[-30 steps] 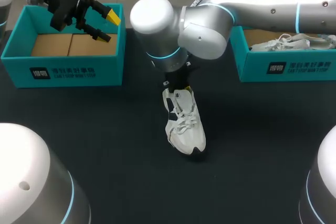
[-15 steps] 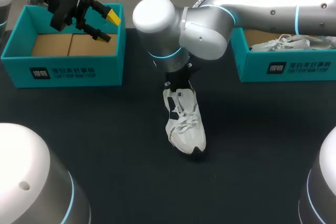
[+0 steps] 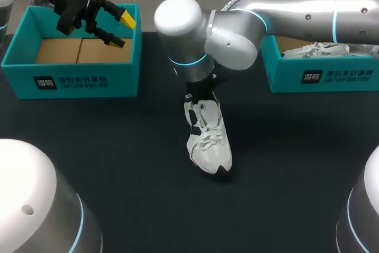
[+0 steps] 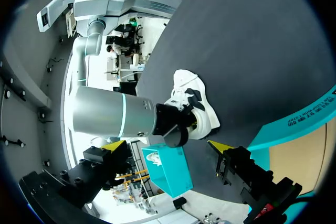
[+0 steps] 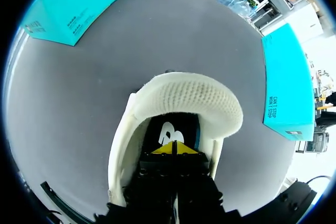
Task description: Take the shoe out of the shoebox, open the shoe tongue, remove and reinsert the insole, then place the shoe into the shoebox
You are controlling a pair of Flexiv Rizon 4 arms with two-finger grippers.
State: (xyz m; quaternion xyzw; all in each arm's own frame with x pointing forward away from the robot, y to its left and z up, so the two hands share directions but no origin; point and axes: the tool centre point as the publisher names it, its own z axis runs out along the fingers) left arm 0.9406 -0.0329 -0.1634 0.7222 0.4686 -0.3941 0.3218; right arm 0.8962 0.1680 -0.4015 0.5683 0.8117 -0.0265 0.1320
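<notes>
The white lace-up sports shoe (image 3: 207, 140) is already out of its box and stands on the dark table (image 3: 118, 170). The right gripper (image 5: 172, 149) reaches down into the heel opening of the shoe. Its yellow tips are pressed together on the black insole (image 5: 170, 129), which lies inside the shoe. I cannot tell if they pinch its edge. The left gripper (image 3: 118, 29) hangs with fingers wide apart and holding nothing, well apart from the shoe, above the open turquoise cardboard shoebox (image 3: 83, 78). I judge the insole is already being pushed back in. Pressing the insole fully in and boxing the shoe remain.
</notes>
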